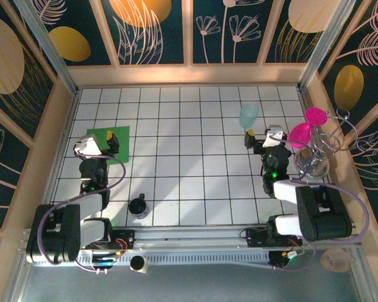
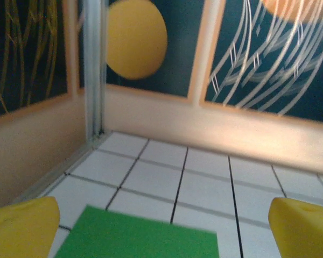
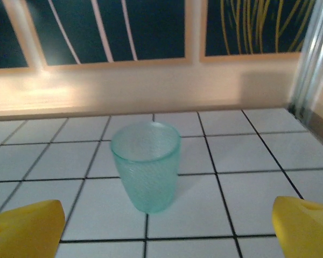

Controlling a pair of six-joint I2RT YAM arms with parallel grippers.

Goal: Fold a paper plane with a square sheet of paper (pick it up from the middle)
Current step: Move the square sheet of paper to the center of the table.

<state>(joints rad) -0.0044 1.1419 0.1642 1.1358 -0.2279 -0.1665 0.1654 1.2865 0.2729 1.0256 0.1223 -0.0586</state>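
Left pincer (image 1: 112, 141), released and empty, hangs over the sheet (image 1: 122, 151) at frame left; the flat square extends ahead of it. Right pincer (image 1: 254, 138), also released, faces the cup (image 1: 248, 116) at upper right, well apart from the sheet: left arm nearer.

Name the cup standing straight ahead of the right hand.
The pale teal translucent cup, upright; the small dark cup stands far off to its left.

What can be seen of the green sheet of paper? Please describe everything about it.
The square sheet of paper is thin, bright green and plain, with no crease showing. It lies flat on the white tiled table, at its left side, towards the far half. The open left gripper is over it and hides part of it; they do not touch.
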